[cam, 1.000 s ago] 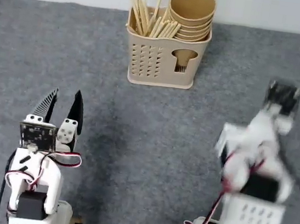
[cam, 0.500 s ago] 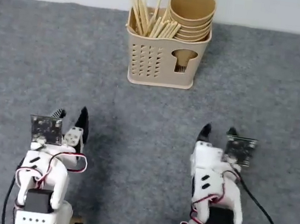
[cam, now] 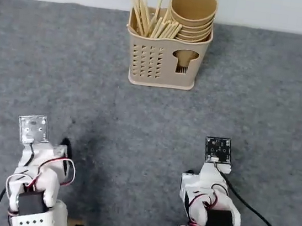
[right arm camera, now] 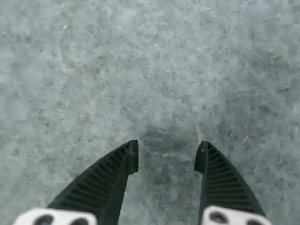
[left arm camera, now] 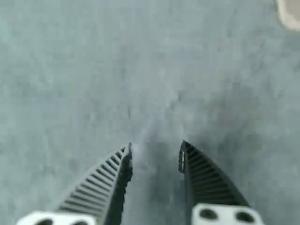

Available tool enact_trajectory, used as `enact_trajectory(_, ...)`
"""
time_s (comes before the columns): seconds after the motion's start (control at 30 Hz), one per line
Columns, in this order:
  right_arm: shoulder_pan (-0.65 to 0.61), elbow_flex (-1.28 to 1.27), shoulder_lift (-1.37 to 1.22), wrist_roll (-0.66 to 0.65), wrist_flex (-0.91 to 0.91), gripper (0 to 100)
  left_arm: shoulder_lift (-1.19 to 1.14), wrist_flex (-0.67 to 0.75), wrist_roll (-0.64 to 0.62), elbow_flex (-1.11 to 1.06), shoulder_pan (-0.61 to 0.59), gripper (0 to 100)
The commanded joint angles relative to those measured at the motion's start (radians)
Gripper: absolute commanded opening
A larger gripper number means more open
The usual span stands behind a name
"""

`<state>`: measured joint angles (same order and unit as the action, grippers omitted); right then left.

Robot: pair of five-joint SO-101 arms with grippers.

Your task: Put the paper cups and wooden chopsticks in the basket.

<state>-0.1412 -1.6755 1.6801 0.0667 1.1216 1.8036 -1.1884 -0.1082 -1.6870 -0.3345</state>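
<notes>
Beige basket (cam: 163, 64) is already holding everything: wooden chopsticks (cam: 149, 18) standing in one compartment, paper cups (cam: 193, 10) stacked in the one beside it. I'm seeing the left gripper (left arm camera: 154, 154) and right gripper (right arm camera: 166, 157) hanging partly open over the grey mat (cam: 254, 93), gripping nothing. I'm judging the cups light and crushable, best pinched gently at the rim. The chopsticks look stiff and slippery, best taken mid-length.

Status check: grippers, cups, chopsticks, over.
Left gripper open, empty. Right gripper open, empty. Paper cups and chopsticks standing in basket.
</notes>
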Motion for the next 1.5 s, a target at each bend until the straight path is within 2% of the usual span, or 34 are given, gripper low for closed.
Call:
enact_trajectory(0.0,-0.005,-0.014,0.054,0.003,0.074,21.1,0.014,-0.032,-0.008,0.004,-0.054,16)
enact_trajectory(0.1,-0.005,-0.012,0.085,0.003,0.120,21.1,0.009,0.173,0.008,0.004,-0.276,16)
enact_trajectory(0.13,-0.005,-0.011,0.094,0.003,0.137,21.1,0.008,0.252,0.048,0.004,-0.319,16)
enact_trajectory(0.17,-0.005,-0.011,0.104,0.003,0.154,21.1,0.008,0.298,0.117,0.004,-0.313,16)
enact_trajectory(0.3,-0.005,-0.009,0.130,0.002,0.185,21.1,0.014,0.261,0.391,0.004,-0.061,16)
enact_trajectory(0.4,-0.005,-0.009,0.130,0.002,0.185,21.1,0.012,0.153,0.470,0.004,0.094,16)
enact_trajectory(0.53,-0.005,-0.009,0.130,0.002,0.185,21.1,0.012,-0.100,0.477,0.004,0.218,16)
enact_trajectory(0.67,-0.005,-0.009,0.130,0.002,0.185,21.1,0.011,-0.084,0.473,0.004,0.265,16)
enact_trajectory(1.47,-0.005,-0.009,0.130,0.002,0.185,21.1,0.012,-0.091,0.476,0.004,0.259,16)
